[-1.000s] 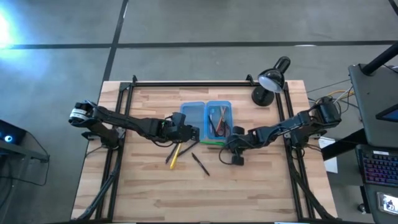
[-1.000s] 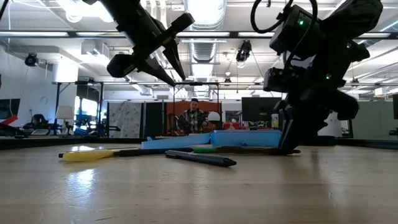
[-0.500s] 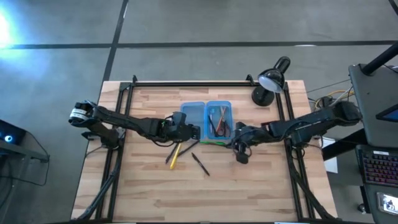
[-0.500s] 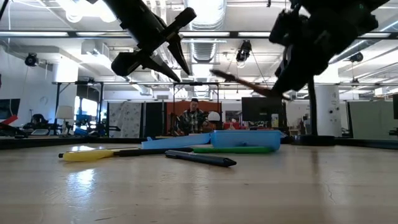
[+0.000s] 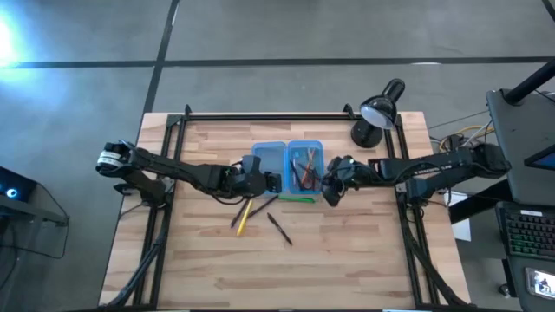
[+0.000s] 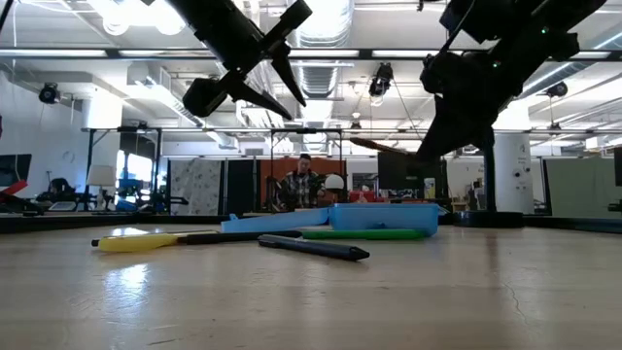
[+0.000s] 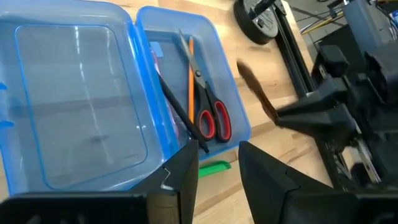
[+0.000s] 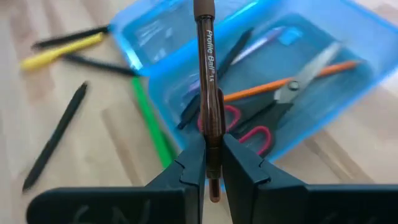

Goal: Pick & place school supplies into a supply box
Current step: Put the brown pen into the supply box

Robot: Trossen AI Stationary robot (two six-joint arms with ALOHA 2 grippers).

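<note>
Brown pen (image 8: pixel 207 81) sits pinched in the right gripper's (image 8: pixel 211 163) jaws above the blue supply box (image 5: pixel 291 165) holding scissors (image 7: pixel 211 118), while the left gripper (image 7: pixel 217 165), jaws narrowly apart, hovers beside it over the bench (image 5: pixel 217 260).

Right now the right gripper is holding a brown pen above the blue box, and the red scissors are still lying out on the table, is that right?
Not quite. The right gripper does hold the brown pen above the supply box, but the red-handled scissors already lie inside the box, in the half with the other pens. The left wrist view shows this clearly.
</note>
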